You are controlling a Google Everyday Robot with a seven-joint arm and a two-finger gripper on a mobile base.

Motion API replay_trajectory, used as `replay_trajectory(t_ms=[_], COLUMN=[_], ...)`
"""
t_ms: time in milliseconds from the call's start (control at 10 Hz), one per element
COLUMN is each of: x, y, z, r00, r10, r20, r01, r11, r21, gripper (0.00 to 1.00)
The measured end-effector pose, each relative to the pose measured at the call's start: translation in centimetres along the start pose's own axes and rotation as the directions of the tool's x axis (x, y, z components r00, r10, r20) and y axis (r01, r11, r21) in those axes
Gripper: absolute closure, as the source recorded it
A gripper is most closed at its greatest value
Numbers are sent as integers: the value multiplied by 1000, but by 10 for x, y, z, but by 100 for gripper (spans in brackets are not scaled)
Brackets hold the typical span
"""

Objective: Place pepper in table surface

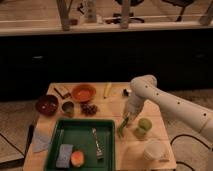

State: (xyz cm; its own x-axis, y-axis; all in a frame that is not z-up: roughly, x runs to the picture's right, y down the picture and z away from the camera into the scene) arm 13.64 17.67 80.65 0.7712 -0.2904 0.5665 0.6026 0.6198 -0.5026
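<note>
The pepper [121, 130] is a small dark green slender thing hanging from my gripper [125, 122], just right of the dark green tray [109, 129] and left of the light-green cup [143, 127]. My gripper points down from the white arm [165, 102] and is shut on the pepper's upper end. The pepper's lower tip is at or just above the wooden table surface [132, 150]; I cannot tell whether it touches.
The tray holds a fork [96, 142], a blue sponge [64, 155] and an orange fruit [77, 158]. An orange bowl [83, 92], a dark red bowl [46, 104], grapes [89, 108], a pale yellow item [107, 90] and a white cup [154, 149] stand around.
</note>
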Motion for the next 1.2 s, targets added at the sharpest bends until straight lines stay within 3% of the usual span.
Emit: replay_trajectory(t_ms=[200,700,1200], x=[3,16,32], y=[-3,-7,-12], z=[-1,2,22], r00=[1000,1000,1000], r10=[-2,-1,14], r20=[-2,0,15], r01=[2,1,-14], r11=[1000,1000,1000], r21=[4,2,-6], gripper=[100,100,100])
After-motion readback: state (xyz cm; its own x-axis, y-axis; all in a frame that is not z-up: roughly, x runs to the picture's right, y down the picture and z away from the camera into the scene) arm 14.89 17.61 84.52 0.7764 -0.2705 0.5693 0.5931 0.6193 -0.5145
